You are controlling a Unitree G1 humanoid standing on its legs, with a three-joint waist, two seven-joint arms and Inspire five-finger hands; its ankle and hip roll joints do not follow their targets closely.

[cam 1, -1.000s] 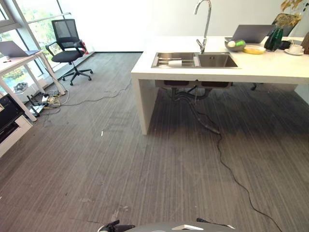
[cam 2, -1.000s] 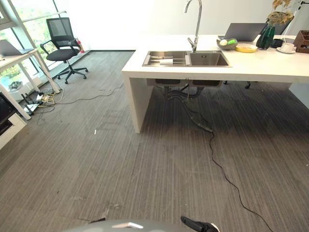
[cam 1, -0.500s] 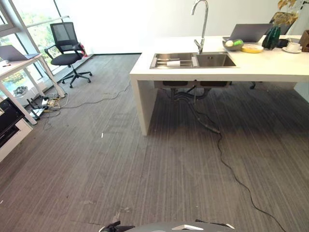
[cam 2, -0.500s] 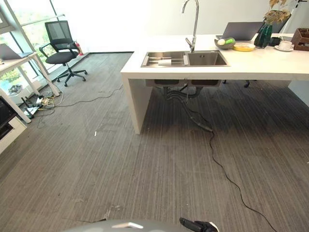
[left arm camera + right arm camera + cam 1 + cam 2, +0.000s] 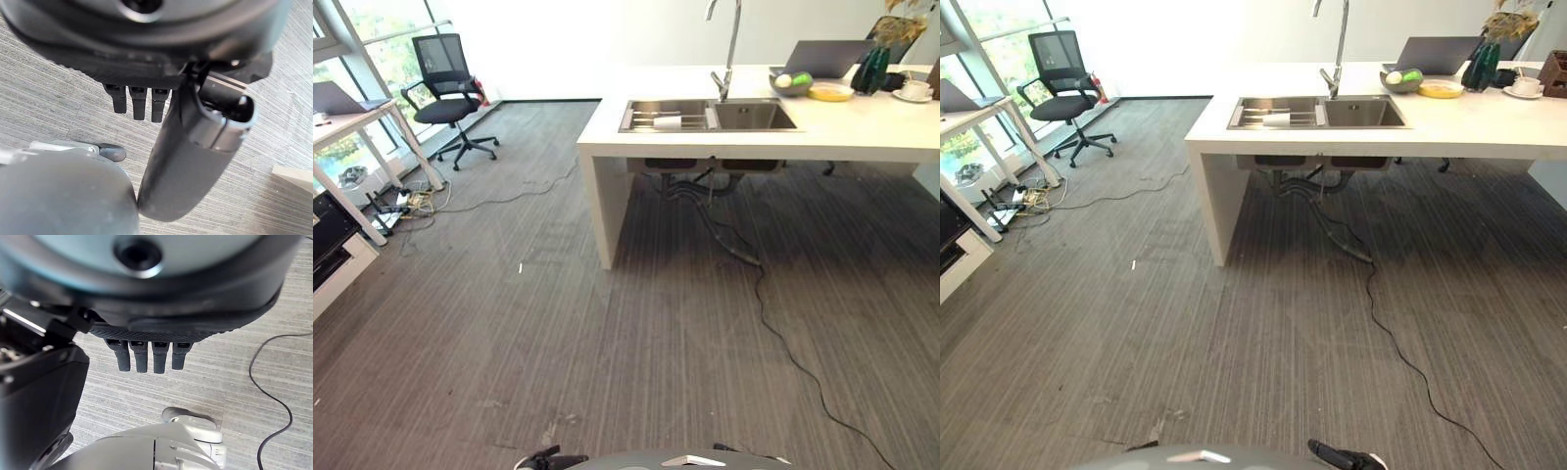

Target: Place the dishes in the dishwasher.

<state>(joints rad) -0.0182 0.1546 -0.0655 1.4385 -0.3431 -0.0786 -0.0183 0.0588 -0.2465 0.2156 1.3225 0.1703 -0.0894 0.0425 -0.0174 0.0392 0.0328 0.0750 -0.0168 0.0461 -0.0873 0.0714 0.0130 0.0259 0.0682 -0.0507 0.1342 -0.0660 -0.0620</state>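
I see both hands, left (image 5: 139,100) and right (image 5: 146,355), hanging open, empty; bare carpet (image 5: 607,343) below, counter edge (image 5: 607,147) far ahead.

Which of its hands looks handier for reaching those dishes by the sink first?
Neither yet: the left hand and right hand both hang open over the floor, far from the counter. The bowl and plate lie right of centre, perhaps slightly favouring the right.
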